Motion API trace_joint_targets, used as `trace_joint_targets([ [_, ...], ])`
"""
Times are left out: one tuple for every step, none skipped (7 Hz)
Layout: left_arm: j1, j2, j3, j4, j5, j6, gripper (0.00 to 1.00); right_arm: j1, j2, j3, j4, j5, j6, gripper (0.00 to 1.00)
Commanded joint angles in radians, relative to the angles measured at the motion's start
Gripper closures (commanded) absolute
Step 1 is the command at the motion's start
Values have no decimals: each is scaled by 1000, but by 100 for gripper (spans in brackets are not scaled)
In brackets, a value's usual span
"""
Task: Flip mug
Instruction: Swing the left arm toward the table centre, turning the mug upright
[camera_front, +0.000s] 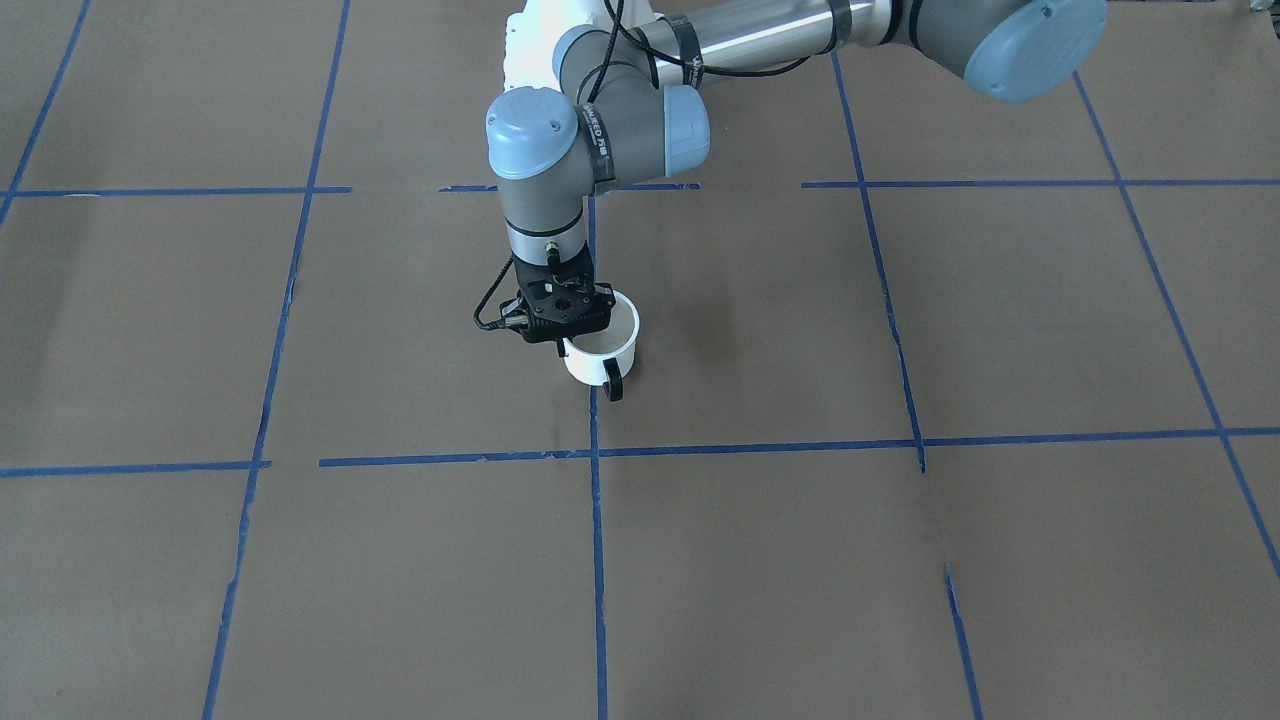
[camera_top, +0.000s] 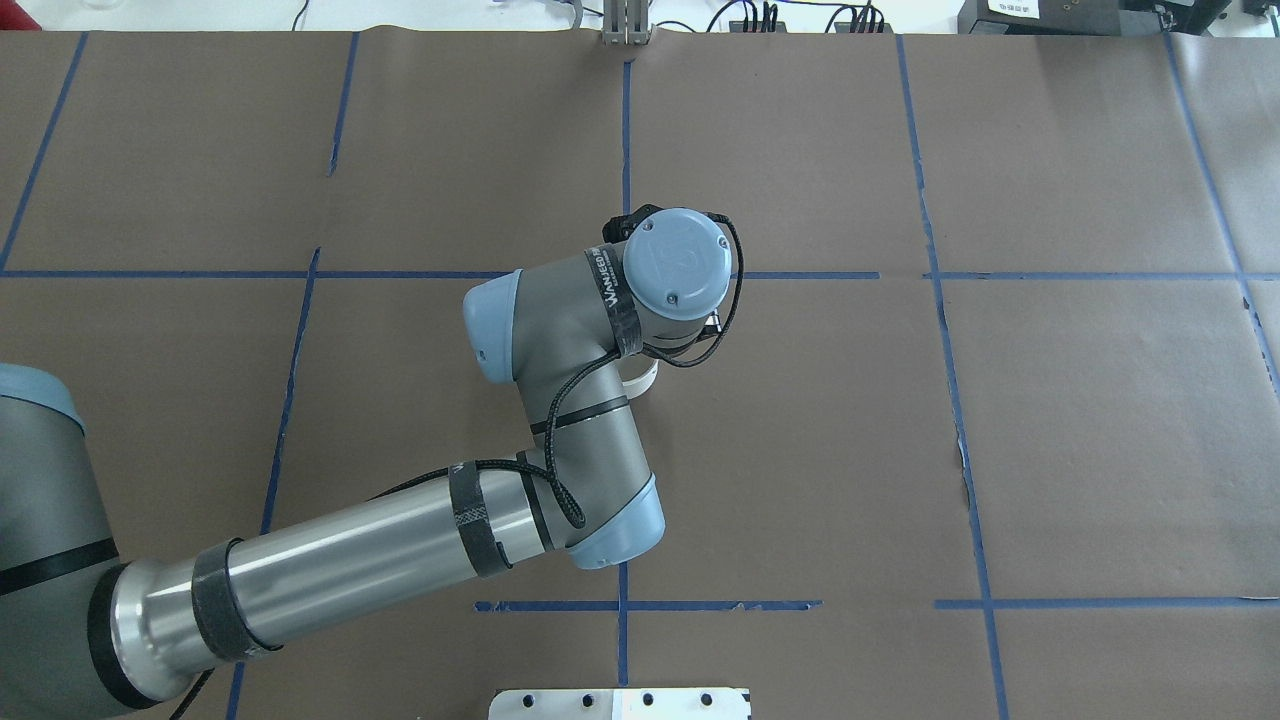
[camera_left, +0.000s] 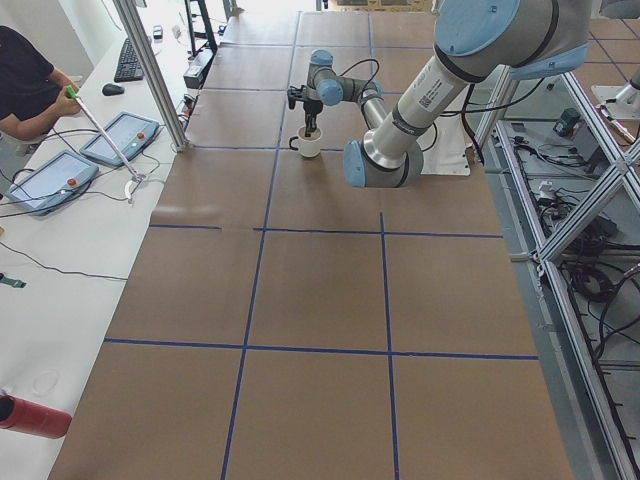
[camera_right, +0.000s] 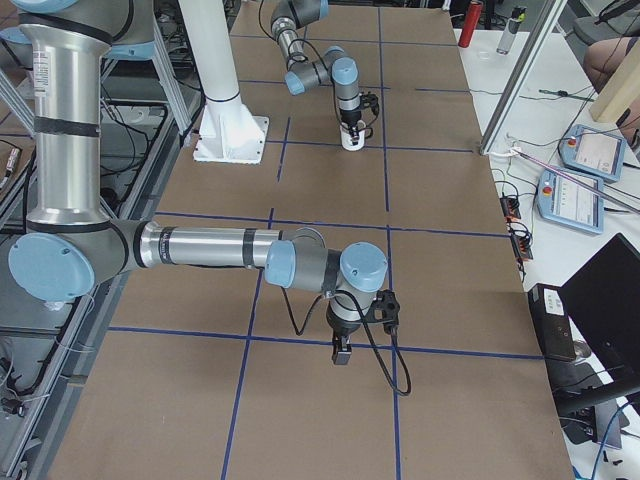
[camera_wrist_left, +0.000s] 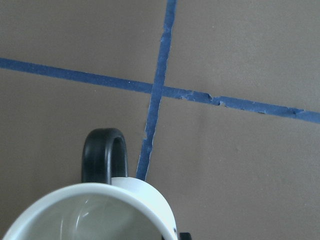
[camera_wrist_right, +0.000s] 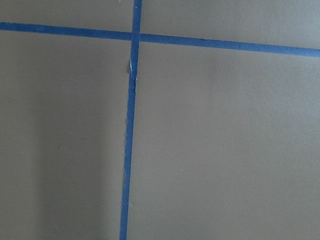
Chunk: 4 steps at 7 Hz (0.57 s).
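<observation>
Mug (camera_front: 603, 352) stands mouth-up on the counter (camera_front: 900, 560), handle at 6 o'clock. Probably light, rigid, slick: pinch its rim wall. Left gripper (camera_front: 572, 336) is at its 10 o'clock rim; the jaws clench its wall. Right gripper (camera_right: 341, 352) is away from the mug; I cannot tell whether its jaws clench.

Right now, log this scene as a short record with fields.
mug: upright, mouth up, nothing seen inside
handle: black loop, pointing away from the robot's base
mug position: on the table, over a blue tape line
left gripper: directly over the mug's rim, fingers closed on its wall
right gripper: far from the mug, low over bare table, state cannot be told
flip: mug's mouth faces up
</observation>
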Motion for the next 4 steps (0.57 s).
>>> trace_joint_targets([
  [1, -4, 9, 7, 1, -33, 85, 0, 0, 0, 0, 0, 0, 0],
  [1, -4, 7, 9, 10, -31, 9, 0, 0, 0, 0, 0, 0, 0],
  [0, -4, -2, 9, 22, -30, 0, 0, 0, 0, 0, 0, 0, 0],
  [-2, -4, -2, 9, 22, -26, 0, 0, 0, 0, 0, 0, 0, 0],
])
